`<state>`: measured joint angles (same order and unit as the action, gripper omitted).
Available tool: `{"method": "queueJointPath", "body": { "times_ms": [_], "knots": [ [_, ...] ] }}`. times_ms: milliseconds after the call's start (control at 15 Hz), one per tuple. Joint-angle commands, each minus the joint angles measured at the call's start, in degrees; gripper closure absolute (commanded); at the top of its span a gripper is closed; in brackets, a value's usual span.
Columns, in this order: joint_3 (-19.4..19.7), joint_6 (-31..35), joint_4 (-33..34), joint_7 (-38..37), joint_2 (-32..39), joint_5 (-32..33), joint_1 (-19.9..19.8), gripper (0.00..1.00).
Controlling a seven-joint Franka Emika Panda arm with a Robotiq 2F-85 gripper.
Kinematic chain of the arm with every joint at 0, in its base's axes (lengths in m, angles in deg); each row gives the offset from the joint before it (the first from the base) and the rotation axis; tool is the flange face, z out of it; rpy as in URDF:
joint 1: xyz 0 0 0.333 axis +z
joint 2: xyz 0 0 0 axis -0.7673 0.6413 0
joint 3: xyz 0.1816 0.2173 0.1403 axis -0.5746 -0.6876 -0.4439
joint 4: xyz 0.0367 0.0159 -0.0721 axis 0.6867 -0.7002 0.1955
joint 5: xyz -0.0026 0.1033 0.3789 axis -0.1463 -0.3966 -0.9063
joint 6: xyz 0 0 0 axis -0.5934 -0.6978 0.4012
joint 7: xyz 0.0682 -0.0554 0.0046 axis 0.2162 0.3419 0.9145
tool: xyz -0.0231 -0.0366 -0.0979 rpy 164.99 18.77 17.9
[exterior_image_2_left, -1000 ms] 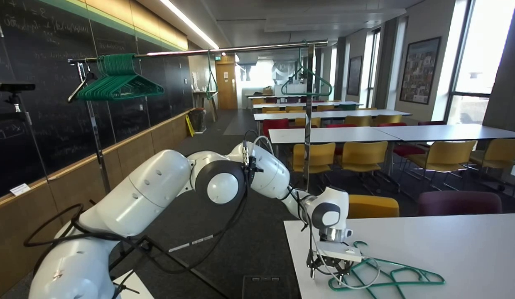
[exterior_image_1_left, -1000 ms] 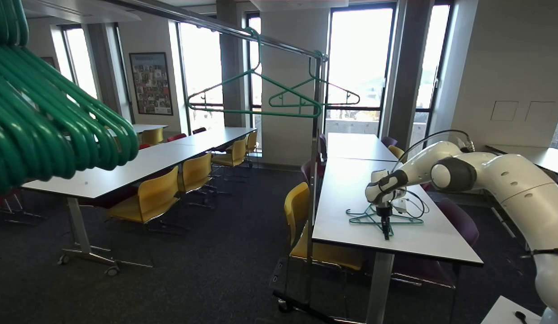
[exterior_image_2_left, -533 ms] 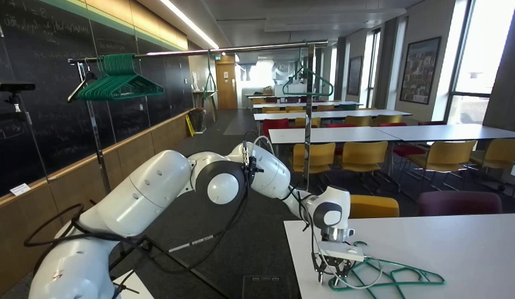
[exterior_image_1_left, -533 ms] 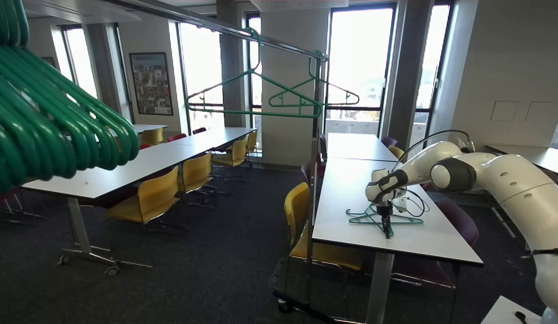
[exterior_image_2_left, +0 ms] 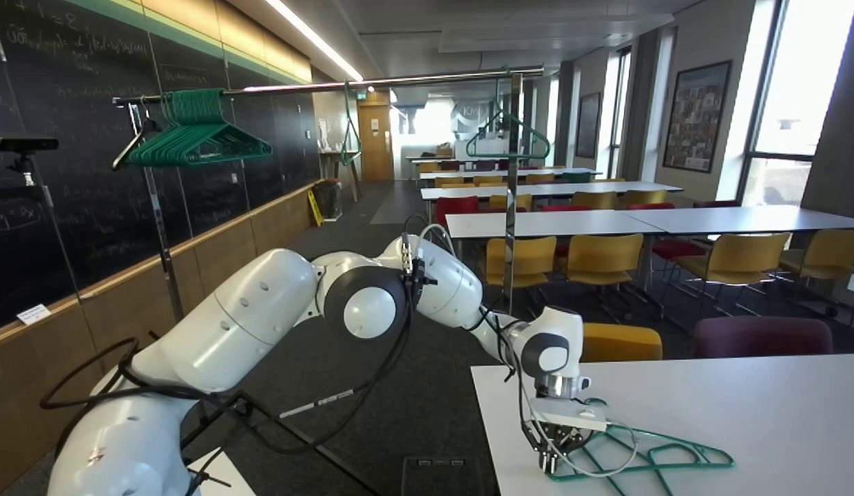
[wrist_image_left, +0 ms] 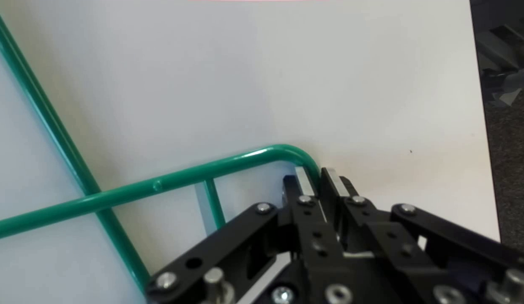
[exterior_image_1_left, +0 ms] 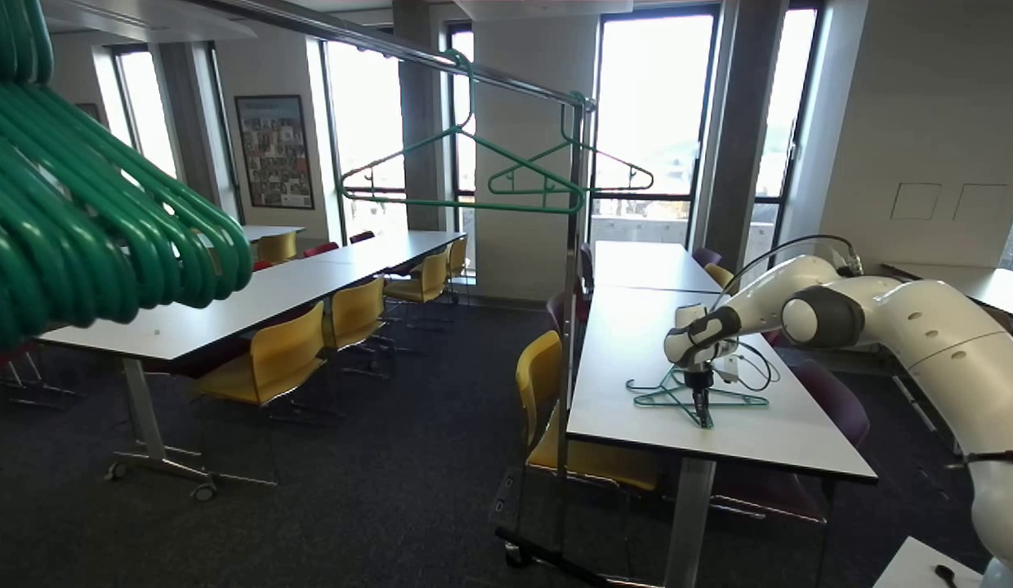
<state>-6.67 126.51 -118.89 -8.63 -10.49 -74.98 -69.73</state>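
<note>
Green hanger (wrist_image_left: 203,172): lies on the white counter (wrist_image_left: 393,105), near its end.
Long axis: in an exterior view the long bar (exterior_image_2_left: 689,468) runs left to right, along the counter, gripped corner at the left.
Hook (exterior_image_2_left: 596,401): juts toward the yellow chair (exterior_image_2_left: 621,344); apparently this hanger's.
End effector (wrist_image_left: 317,179): closed on the rounded corner (wrist_image_left: 293,153), tube pinched between fingertips.
Crossing tube (wrist_image_left: 49,116): slants beneath, seemingly another hanger.
Edge (wrist_image_left: 484,126): in the wrist view, right of the fingertips, dark floor (wrist_image_left: 513,169) beyond.
Room: white surface spreads between grip and edge.
</note>
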Motion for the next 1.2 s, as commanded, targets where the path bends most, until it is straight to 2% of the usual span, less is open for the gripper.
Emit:
{"method": "queueJointPath", "body": {
  "times_ms": [0,400,533,1000,1133],
  "knots": [
    [-0.63,-1.75,0.65,0.1,-0.82,0.42,-0.72,0.97],
    [-4.3,2.66,-9.53,4.04,-11.91,-2.52,-1.62,0.97],
    [-4.19,5.82,-13.23,3.3,-15.78,-3.24,-1.01,0.97],
    [0.99,36.46,-29.5,-8.43,-26.71,2.74,3.03,0.97],
    [3.97,44.83,-33.07,-14.0,-28.2,6.23,4.94,0.97]
  ]
}}
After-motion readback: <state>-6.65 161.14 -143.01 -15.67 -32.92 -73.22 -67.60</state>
